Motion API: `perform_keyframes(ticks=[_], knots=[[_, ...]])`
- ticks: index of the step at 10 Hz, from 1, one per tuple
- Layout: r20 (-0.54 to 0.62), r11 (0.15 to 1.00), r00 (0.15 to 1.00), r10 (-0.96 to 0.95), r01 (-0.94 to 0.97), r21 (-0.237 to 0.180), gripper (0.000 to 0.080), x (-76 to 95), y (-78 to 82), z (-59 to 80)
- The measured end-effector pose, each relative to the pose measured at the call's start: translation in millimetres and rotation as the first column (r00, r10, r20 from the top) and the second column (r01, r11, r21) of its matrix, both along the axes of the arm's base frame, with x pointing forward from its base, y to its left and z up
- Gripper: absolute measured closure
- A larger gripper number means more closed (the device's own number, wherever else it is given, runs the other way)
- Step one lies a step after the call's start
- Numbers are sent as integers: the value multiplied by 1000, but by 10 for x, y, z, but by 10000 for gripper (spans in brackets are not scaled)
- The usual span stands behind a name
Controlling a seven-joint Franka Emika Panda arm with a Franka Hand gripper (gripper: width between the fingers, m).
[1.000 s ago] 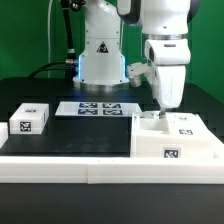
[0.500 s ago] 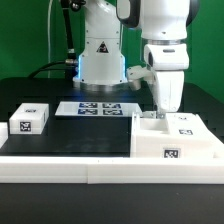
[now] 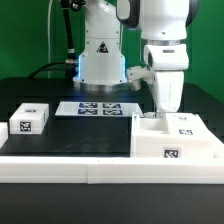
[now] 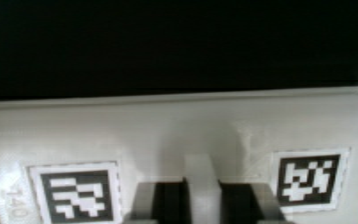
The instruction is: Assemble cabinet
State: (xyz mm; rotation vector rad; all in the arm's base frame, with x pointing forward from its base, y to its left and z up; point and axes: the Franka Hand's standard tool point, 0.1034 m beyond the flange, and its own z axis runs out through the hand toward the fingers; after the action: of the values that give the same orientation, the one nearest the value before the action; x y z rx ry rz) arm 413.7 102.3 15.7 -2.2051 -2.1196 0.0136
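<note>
The cabinet (image 3: pixel 178 140), a large white box with marker tags, lies at the exterior view's right on the black table. My gripper (image 3: pixel 157 115) points straight down at its far left corner. In the wrist view the cabinet's white face (image 4: pixel 176 135) carries two tags, and my gripper (image 4: pixel 204 205) stands against it. The two dark fingers (image 4: pixel 158 205) are close together with a thin white part between them. A small white tagged part (image 3: pixel 30 120) lies at the exterior view's left, well away from the gripper.
The marker board (image 3: pixel 98 108) lies flat in front of the robot base (image 3: pixel 100 60). A raised white border (image 3: pixel 70 165) runs along the table's front edge. Black table surface (image 3: pixel 90 135) lies between the small part and the cabinet.
The arm dipped slightly between the earliest frame and half a second ago. It has held still since then. The cabinet has not visibly moved.
</note>
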Motion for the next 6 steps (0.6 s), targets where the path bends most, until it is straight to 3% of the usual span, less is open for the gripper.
perform_keyframes(ticks=[2, 6], knots=[[-5, 1000, 1000, -5, 5, -5, 732, -4, -9, 18], [1, 997, 999, -34, 34, -62, 731, 76, -166, 460]])
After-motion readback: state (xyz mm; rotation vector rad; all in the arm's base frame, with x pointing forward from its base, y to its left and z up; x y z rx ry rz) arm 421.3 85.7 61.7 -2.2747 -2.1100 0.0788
